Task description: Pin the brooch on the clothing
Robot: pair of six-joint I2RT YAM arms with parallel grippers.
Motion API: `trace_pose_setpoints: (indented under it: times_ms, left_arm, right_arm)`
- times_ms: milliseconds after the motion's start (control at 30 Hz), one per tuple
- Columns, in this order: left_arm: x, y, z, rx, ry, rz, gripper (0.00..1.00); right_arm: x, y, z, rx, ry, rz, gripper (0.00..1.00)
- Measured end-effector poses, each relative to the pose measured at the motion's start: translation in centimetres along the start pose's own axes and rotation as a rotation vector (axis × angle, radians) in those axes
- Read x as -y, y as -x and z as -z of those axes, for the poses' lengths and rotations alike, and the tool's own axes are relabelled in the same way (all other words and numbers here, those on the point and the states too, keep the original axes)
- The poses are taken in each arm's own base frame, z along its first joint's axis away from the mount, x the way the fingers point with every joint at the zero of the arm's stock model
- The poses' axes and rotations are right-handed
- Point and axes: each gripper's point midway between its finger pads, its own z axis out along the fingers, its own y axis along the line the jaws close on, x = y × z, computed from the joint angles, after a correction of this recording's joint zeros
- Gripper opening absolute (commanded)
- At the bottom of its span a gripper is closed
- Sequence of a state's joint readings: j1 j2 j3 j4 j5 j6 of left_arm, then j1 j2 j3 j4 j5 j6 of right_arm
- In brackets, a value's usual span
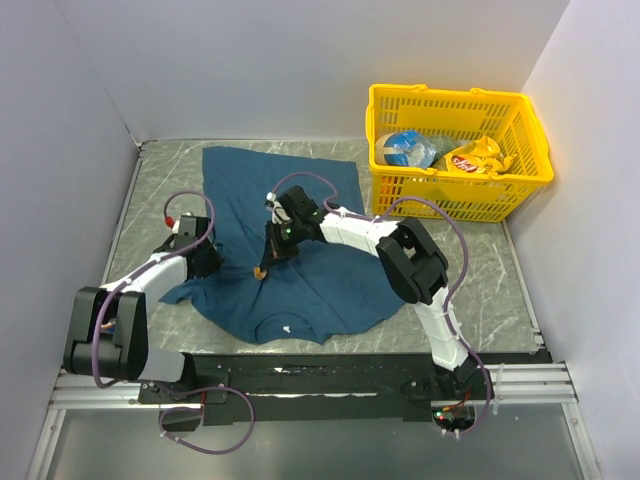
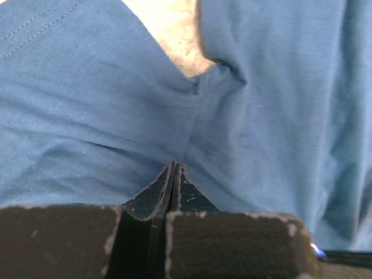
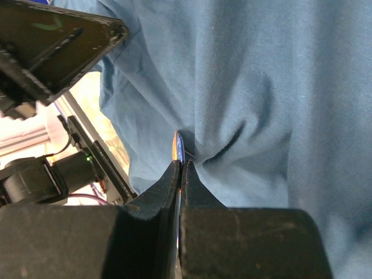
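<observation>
Against a pucker mid-shirt, right jaws clench what seems the brooch [image 3: 176, 145], edge-on; left jaws pinch a fold of the clothing [image 2: 87, 116]. If that fold slackens, the pin may skid instead of piercing.

Plain pale walls [image 1: 300, 60] enclose a grey marbled table [image 1: 500, 270] on three sides. A yellow basket [image 1: 440, 195] sits beyond the right gripper [image 1: 268, 258], to its right.
</observation>
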State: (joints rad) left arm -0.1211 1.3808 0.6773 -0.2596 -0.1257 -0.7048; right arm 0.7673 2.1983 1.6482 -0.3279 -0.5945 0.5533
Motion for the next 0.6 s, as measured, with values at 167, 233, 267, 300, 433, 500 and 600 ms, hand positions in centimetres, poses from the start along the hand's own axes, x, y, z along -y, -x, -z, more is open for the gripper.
trace_pose_setpoints:
  times_ms: [167,233,267,300,433,500,600]
  left_arm:
    - [-1.0,-0.7,-1.1,-0.038,0.066,0.009,0.01]
    - [-0.8,-0.3,-1.5,-0.040,0.085,0.015,0.01]
    - [-0.7,0.0,-1.7,-0.039,0.095,0.021,0.01]
    - [-0.6,0.3,-1.9,-0.034,0.105,0.027,0.01]
    - [-0.7,1.0,-2.5,-0.020,0.151,0.044,0.01]
    - [-0.7,1.3,-2.6,-0.017,0.172,0.052,0.01]
    - [-0.8,1.5,-2.6,-0.016,0.197,0.065,0.01]
  right_arm:
    - [-1.0,0.9,0.4,0.013,0.016,0.017,0.00]
    - [-1.3,1.1,0.5,0.013,0.019,0.020,0.00]
    - [-1.3,1.2,0.5,0.013,0.019,0.023,0.00]
    - [-1.4,1.3,0.5,0.012,0.018,0.026,0.00]
    - [-1.2,1.2,0.6,-0.006,0.003,0.030,0.00]
    - [-1.2,1.4,0.7,-0.010,-0.007,0.039,0.00]
    - [-1.3,1.5,1.1,-0.019,-0.024,0.050,0.00]
